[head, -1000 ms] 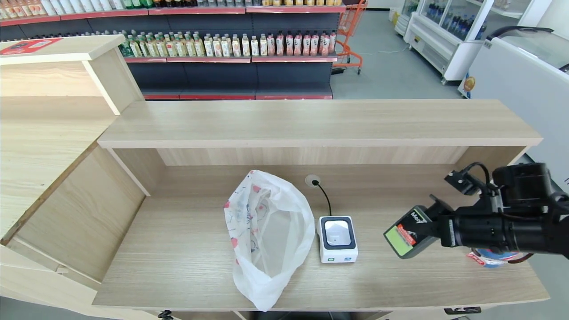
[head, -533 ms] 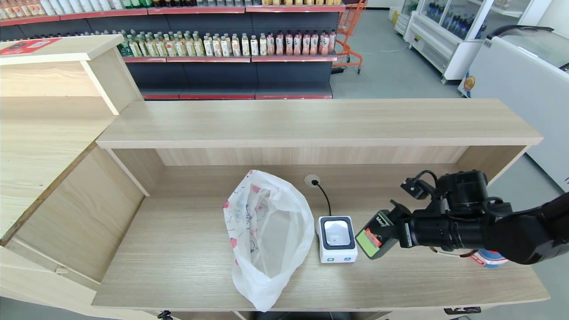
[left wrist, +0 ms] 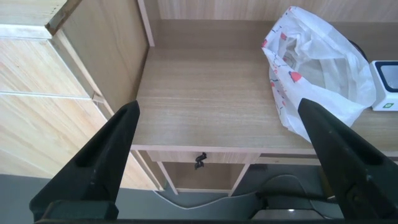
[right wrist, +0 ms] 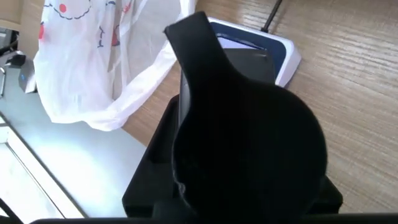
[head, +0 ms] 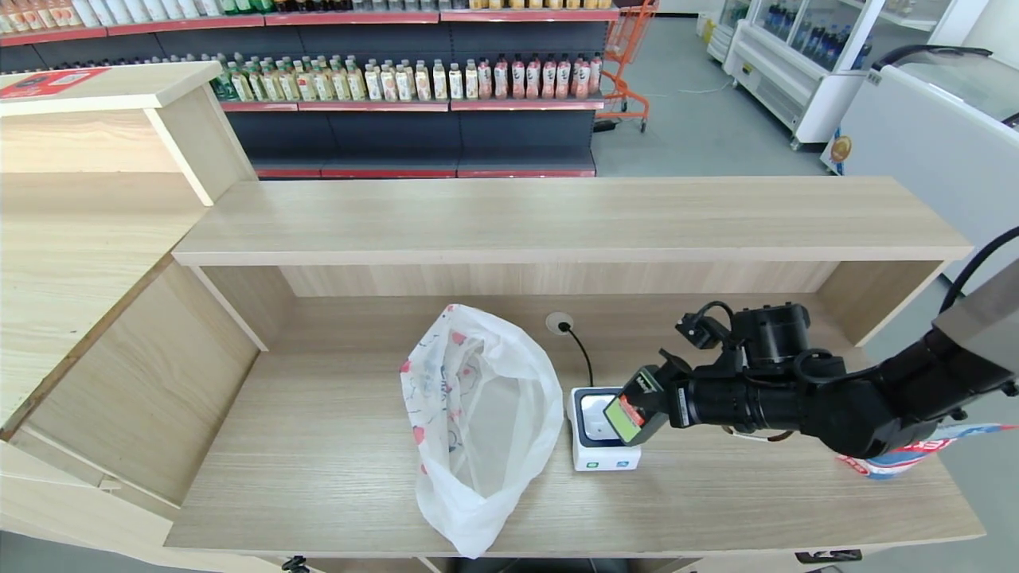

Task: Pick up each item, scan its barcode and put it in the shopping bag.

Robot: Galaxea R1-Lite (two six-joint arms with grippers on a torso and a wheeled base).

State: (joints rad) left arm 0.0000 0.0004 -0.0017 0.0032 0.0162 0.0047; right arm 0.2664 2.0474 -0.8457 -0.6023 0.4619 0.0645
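Head view: right gripper [head: 646, 400] fingers are clamped on a small black box [head: 622, 416], held just above the barcode scanner [head: 605, 460] with its long axis in line with the fingers. The shopping bag [head: 478, 414] lies on the counter [head: 318, 461] just left of the scanner, so the right arm is nearer. Left wrist view: left gripper [left wrist: 219, 112] fingers are spread wide and empty off the counter's front edge. Right wrist view: the scanner sits just past the box, with the bag beside it.
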